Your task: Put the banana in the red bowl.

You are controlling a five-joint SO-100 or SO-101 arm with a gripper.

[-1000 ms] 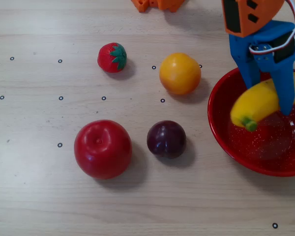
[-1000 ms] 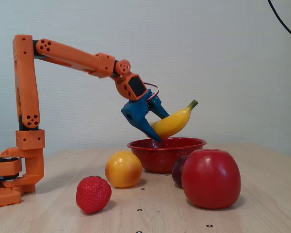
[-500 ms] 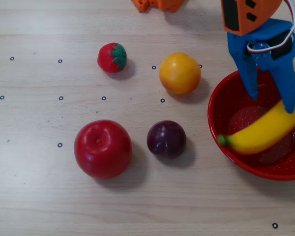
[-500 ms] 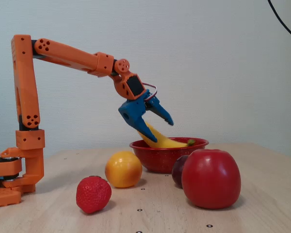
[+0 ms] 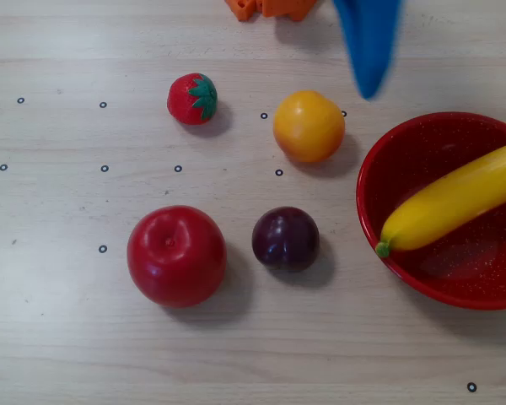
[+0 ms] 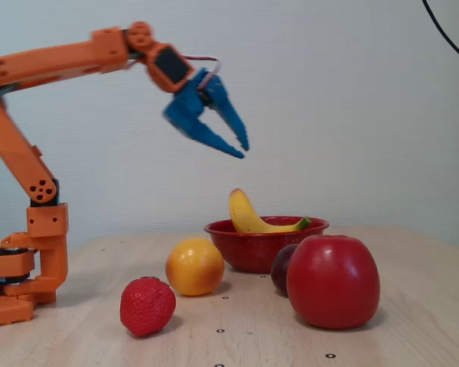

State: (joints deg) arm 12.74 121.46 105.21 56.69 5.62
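- Resting across the red bowl (image 5: pixel 405 143), the banana (image 5: pixel 451 202) lies slantwise, stem over the rim
- Pincer (image 6: pixel 243 149) hangs above-left in the fixed view, parted, empty

Pale wood-grain table (image 5: pixel 67 337) with small ring marks, plain whitish wall (image 6: pixel 367 92) behind.

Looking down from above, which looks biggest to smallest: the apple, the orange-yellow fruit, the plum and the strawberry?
In the overhead view:
1. The red apple, clearly the largest.
2. The orange-yellow fruit.
3. The dark plum, only a little smaller than that fruit.
4. The strawberry, the smallest.
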